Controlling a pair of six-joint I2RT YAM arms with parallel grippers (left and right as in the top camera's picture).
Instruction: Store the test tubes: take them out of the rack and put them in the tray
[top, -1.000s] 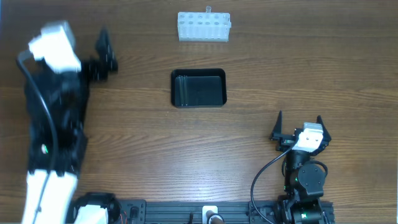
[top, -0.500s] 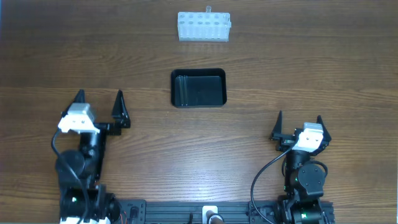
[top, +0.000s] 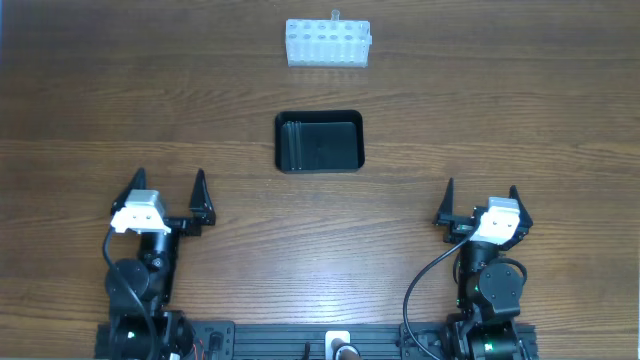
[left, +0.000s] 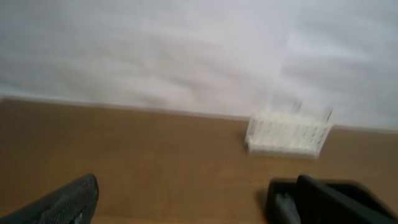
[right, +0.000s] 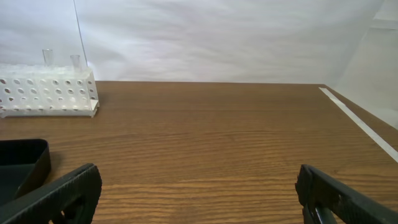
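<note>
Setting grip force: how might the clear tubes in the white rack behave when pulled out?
Thin clear test tubes look smooth and round: probably slippery, likely to roll. White perforated plastic rack seems light, so it may lift too.

The rack (top: 328, 44) was white, dotted with rows of round holes. The tray (top: 320, 142) was black. The desk (top: 520, 110) was brown with streaked wood grain. The left gripper (top: 169, 176) and right gripper (top: 481, 187) were black with white blocks.

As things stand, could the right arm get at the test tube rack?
Probably yes: only bare table lies between the right gripper and the rack; the tray sits aside from that path, and the fingers stand open.
</note>
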